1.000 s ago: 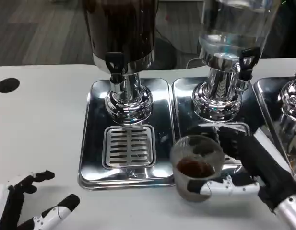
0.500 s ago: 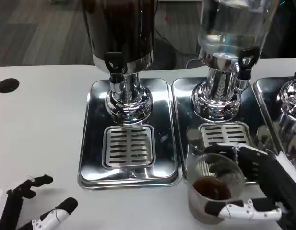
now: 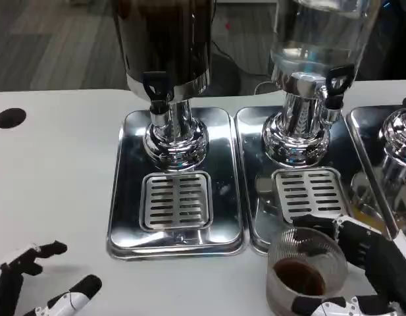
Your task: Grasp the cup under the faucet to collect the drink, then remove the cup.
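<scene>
A clear ribbed cup [image 3: 303,270] with dark brown drink in its bottom is at the lower right, in front of the middle drip tray. My right hand [image 3: 364,266] holds it, fingers wrapped around its right side and front. The dark dispenser's black faucet [image 3: 156,87] hangs above the left slotted grate [image 3: 176,201], which is bare. My left hand [image 3: 31,283] hovers over the lower left corner of the table with fingers apart, holding nothing.
Three steel drip trays stand side by side: the left tray [image 3: 124,197], the middle tray [image 3: 252,171] under the clear-tank dispenser [image 3: 306,118], and a third dispenser [image 3: 398,141] at the right edge. A black round hole [image 3: 10,117] marks the table's far left.
My right hand has carried the cup toward me and to the right, from the gap between the trays to the table in front of the middle tray. The left hand drew back slightly.
</scene>
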`<state>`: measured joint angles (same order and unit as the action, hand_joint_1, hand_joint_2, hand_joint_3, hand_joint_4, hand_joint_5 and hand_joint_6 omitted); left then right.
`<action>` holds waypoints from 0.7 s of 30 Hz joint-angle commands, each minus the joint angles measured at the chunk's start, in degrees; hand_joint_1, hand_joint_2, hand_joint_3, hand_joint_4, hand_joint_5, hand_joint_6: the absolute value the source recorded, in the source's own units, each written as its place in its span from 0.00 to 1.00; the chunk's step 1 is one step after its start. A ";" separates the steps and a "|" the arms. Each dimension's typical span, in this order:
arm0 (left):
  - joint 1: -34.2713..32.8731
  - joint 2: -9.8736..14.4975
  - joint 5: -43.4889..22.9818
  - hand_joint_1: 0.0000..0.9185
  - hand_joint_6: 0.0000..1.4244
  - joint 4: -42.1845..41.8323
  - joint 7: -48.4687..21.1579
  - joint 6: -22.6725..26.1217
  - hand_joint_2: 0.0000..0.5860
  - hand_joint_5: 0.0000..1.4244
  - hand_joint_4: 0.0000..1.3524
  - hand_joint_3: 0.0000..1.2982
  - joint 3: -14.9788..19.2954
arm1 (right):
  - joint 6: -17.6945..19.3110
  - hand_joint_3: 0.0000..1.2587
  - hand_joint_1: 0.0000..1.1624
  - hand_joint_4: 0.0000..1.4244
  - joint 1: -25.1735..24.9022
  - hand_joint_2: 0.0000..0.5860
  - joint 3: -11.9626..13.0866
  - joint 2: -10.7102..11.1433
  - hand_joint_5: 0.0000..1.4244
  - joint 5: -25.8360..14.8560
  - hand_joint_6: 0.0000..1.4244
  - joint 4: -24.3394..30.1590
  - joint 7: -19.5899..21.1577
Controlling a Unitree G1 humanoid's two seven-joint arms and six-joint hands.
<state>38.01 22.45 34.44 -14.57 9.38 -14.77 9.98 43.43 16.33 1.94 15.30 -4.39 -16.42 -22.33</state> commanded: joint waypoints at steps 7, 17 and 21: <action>2.04 0.28 1.29 0.01 0.19 -3.79 -2.29 2.00 0.14 0.29 0.25 0.31 0.54 | 9.52 0.43 0.77 0.35 -4.57 0.23 0.39 -1.92 0.39 -1.56 0.31 -10.26 -0.44; 1.82 0.37 1.41 0.01 0.20 -4.71 -3.31 2.79 0.15 0.29 0.25 0.31 0.56 | 14.62 0.23 0.71 0.21 -6.09 0.17 0.20 -1.04 0.27 0.06 0.14 -15.13 -0.23; 1.58 0.38 1.45 0.01 0.20 -4.26 -3.31 2.75 0.15 0.29 0.25 0.31 0.29 | 15.21 0.16 0.67 0.16 -6.18 0.16 -0.21 -0.62 0.24 0.16 0.14 -14.21 -0.38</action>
<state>39.63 22.44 35.22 -18.70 6.79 -12.22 10.30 57.18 10.72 1.86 14.17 -3.90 -31.36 -22.73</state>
